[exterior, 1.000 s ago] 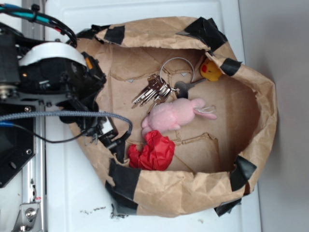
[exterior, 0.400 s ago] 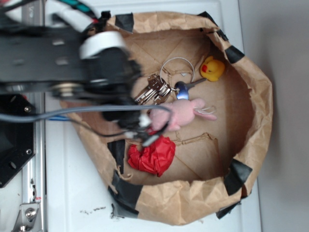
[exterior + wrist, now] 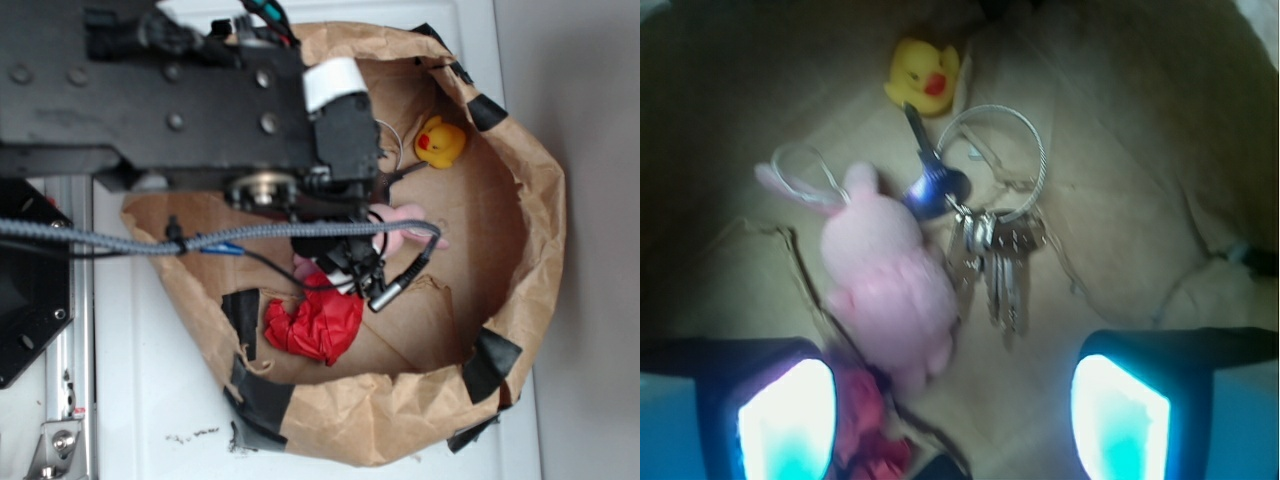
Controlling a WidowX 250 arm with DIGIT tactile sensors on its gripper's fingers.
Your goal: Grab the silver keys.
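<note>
Wrist view, nearest the lens: the two fingers of the gripper (image 3: 952, 400) occupy the lower left and lower right corners, set wide apart with nothing between them (the pads (image 3: 790, 415) glow pale cyan). Just beyond, at lower left, a red crumpled object (image 3: 865, 415) lies partly cut off by the left finger. Above it, left of centre, a pink plush toy (image 3: 890, 285) rests on the brown paper floor. Immediately to its right, at frame centre, lie the silver keys (image 3: 990, 265), blades fanned toward the bottom of the frame, touching or nearly touching the toy; their thin wire loop (image 3: 990, 160) arcs above, and a darker key (image 3: 930, 175) points toward the top. Farthest, at top centre, sits a yellow rubber duck (image 3: 923, 75).

Exterior view: the arm (image 3: 200, 110) covers the upper left and centre of the paper bag (image 3: 530, 220), hiding the keys almost entirely; the duck shows at upper right, the red object at lower centre.
</note>
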